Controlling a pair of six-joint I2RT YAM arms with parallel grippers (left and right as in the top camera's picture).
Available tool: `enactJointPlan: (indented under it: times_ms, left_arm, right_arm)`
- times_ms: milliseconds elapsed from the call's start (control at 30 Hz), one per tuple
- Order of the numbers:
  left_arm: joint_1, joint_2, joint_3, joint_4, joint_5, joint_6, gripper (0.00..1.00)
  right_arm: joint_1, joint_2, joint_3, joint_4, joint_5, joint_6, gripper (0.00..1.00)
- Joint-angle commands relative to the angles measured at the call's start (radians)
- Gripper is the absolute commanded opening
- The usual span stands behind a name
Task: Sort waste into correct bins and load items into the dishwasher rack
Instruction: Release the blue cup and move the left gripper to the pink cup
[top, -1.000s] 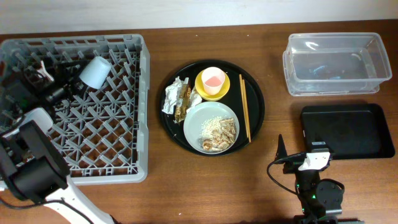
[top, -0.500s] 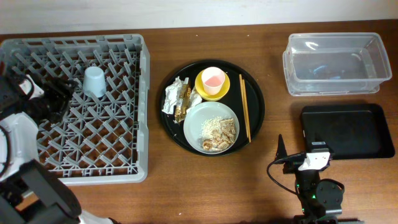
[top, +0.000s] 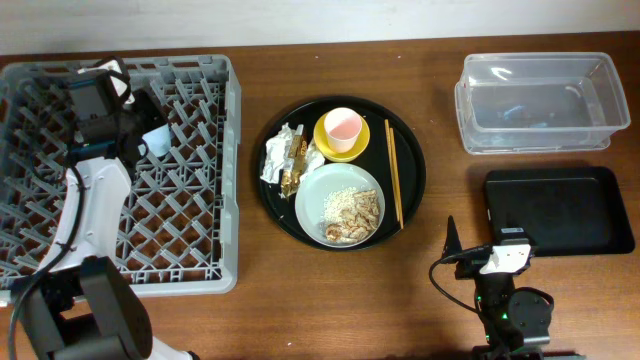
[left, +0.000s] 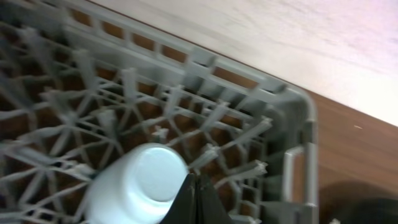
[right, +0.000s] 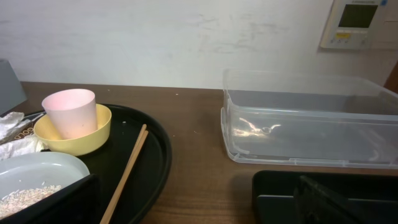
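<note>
Cup status: light blue cup (left: 138, 183) bottom-up in dishwasher rack (left: 292, 124) | my left fingers (left: 194, 200) closed, empty, just beside it | my right fingers (top: 449, 240) over desk (top: 330, 300), open

Open table strip (top: 442, 120) between round tray (top: 410, 150) and clear tub (top: 462, 100)

Our left arm (top: 85, 210) reaches over the dishwasher rack (top: 232, 160) from its near left corner toward its far side. There our left gripper (left: 192, 185) points down, jaws pressed together. Our right arm (top: 505, 300) sits folded well right of the rack, and the right gripper (top: 449, 238) is open.
</note>
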Motion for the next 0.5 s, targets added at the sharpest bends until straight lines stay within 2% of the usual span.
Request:
enactJointPlan:
  times_ms: [0, 267, 400, 467]
  left_arm:
    - [0.002, 0.021, 0.0, 0.018, -0.099, 0.078, 0.0]
    - [0.002, 0.113, 0.0, 0.075, -0.058, 0.089, 0.0]
    - [0.002, 0.135, 0.0, 0.068, -0.028, 0.211, 0.01]
    - [0.002, 0.15, 0.0, 0.05, -0.029, 0.211, 0.01]
  right_arm:
    - [0.006, -0.006, -0.005, -0.006, 0.013, -0.003, 0.98]
    - [0.006, -0.006, -0.005, -0.006, 0.013, -0.003, 0.98]
    - [0.006, -0.006, -0.005, -0.006, 0.013, -0.003, 0.98]
    - [0.006, -0.006, -0.005, -0.006, 0.013, -0.003, 0.98]
